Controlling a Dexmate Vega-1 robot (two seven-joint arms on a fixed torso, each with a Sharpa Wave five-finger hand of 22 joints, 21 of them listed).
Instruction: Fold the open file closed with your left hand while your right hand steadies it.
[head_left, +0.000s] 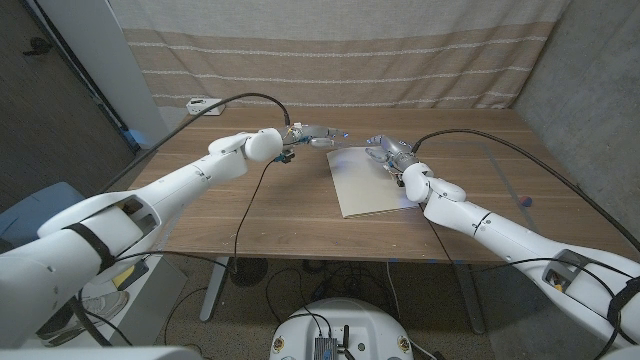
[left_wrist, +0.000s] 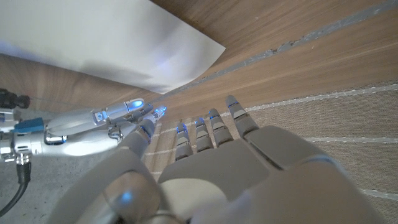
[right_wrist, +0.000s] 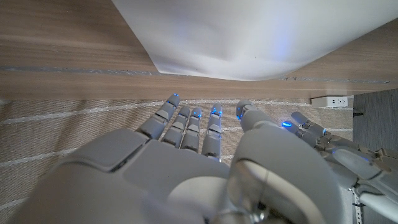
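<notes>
On the wooden tabletop (head_left: 250, 215), right of centre: file (head_left: 372, 180), pale and lying flat, apparently one thin sheet-like slab, long axis running away from the robot with a slight lean, near end toward the front edge, far end up between the two hands. Hard to tell from the head view whether open or already folded; no raised flap visible, one far corner seen in the left wrist view (left_wrist: 186, 59) lying flush on the wood. At the file's far right corner: right hand (head_left: 392, 153), fingers extended and slightly spread, reaching over or just beside that corner, contact not certain; nothing pinched. In the right wrist view, fingers (right_wrist: 186, 124) straight and apart, pointing toward the file's far edge (right_wrist: 249, 43), pale sheet just beyond the fingertips. Off the file's far left corner: left hand (head_left: 318, 135), fingers stretched out toward the file, holding nothing, hovering just beside the corner and not visibly touching it. Both hands near the same far end, right hand nearer the sheet, left hand a little apart to the side. Judged need for the fold: a catch on the file's left long edge, swung across toward the right. Beyond the file, at the tabletop's far left: white power strip (head_left: 201, 104) against the striped curtain (head_left: 330, 50).
</notes>
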